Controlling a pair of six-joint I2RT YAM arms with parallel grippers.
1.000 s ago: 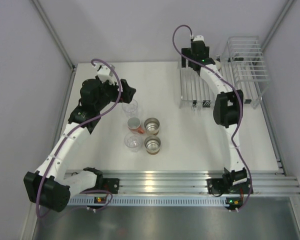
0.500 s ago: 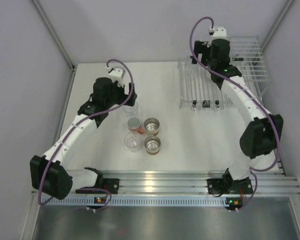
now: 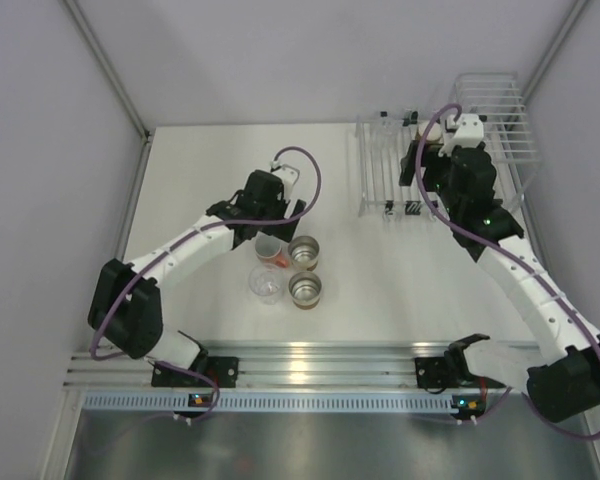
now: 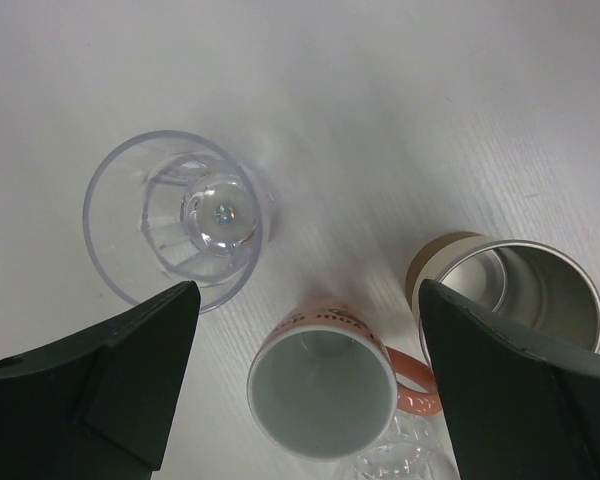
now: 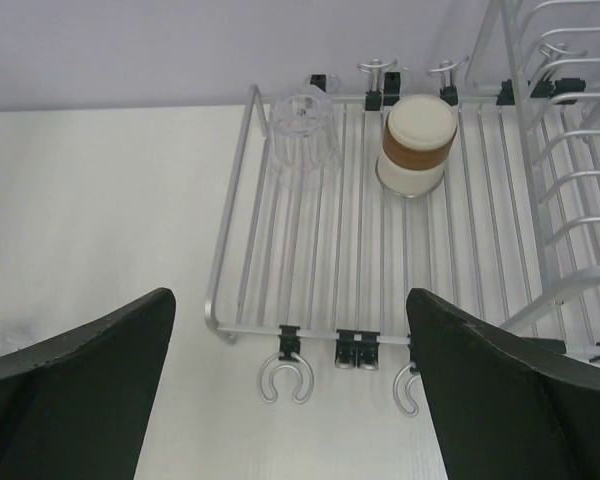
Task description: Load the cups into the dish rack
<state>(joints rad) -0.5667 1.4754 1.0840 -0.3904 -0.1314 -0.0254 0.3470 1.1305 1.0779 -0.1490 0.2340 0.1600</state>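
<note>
1. Cups on dish rack (image 5: pixel 360 270) flat bars: inverted clear cup (image 5: pixel 303 135) and inverted brown cup (image 5: pixel 417 140), side by side at far end.
2. Upright on table (image 3: pixel 400 300), close together: clear cup (image 4: pixel 175 215), salmon-orange mug (image 4: pixel 325 395), brown cup (image 4: pixel 510 290).
3. Left gripper (image 4: pixel 308 300) spread wide, empty, above them.
4. Right gripper (image 5: pixel 290 340) spread wide, empty, over rack's near edge.

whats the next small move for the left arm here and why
Probably lower the left gripper straight onto the orange cup, and only then close. Its fingers stand open above the table, the upright cup lies between them in the wrist view, and the clear cup and brown cup sit close on either side.
</note>
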